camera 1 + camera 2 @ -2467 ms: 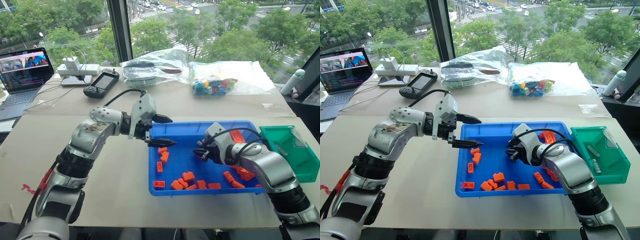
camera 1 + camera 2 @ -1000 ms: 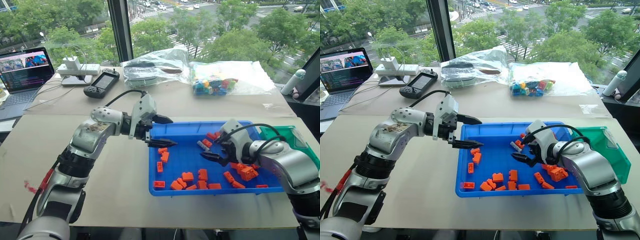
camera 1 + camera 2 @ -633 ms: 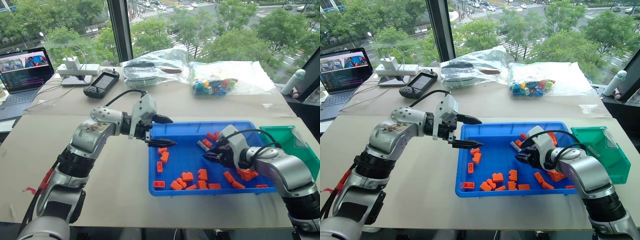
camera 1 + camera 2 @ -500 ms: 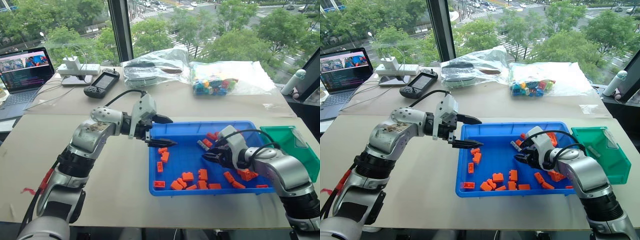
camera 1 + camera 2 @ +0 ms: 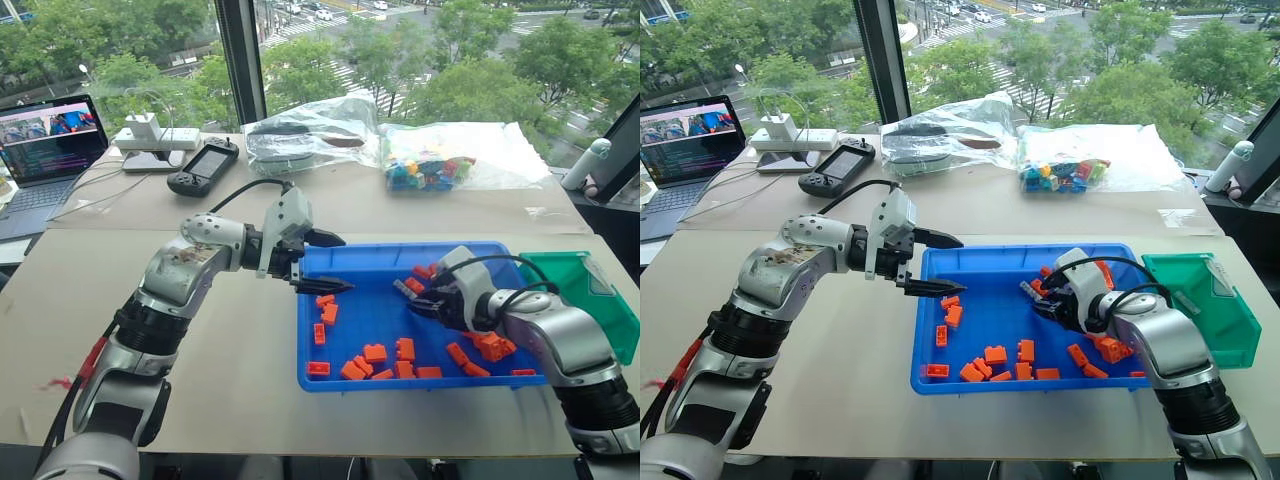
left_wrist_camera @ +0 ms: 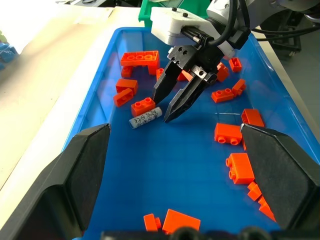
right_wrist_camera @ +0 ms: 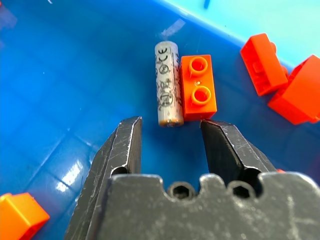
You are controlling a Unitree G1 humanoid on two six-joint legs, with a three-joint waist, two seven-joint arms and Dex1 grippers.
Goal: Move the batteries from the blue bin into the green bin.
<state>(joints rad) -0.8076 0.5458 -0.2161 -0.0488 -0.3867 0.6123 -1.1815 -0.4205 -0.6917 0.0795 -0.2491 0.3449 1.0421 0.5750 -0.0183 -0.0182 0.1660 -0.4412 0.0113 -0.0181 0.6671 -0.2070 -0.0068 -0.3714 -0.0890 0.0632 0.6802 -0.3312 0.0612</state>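
One battery (image 7: 167,83) lies near the blue bin's (image 5: 350,385) far wall, touching a brick (image 7: 198,86); the right gripper (image 6: 170,102), fingers apart and empty, hovers beside it; left gripper (image 5: 325,262) open, idle.

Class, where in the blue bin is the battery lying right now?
The battery lies on the blue bin floor near its far wall, alongside a small orange brick, just ahead of the right gripper.

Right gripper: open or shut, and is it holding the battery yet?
Open, holding nothing. The right gripper has a clear gap between its fingers, and the battery lies flat on the blue bin floor beside an orange brick.
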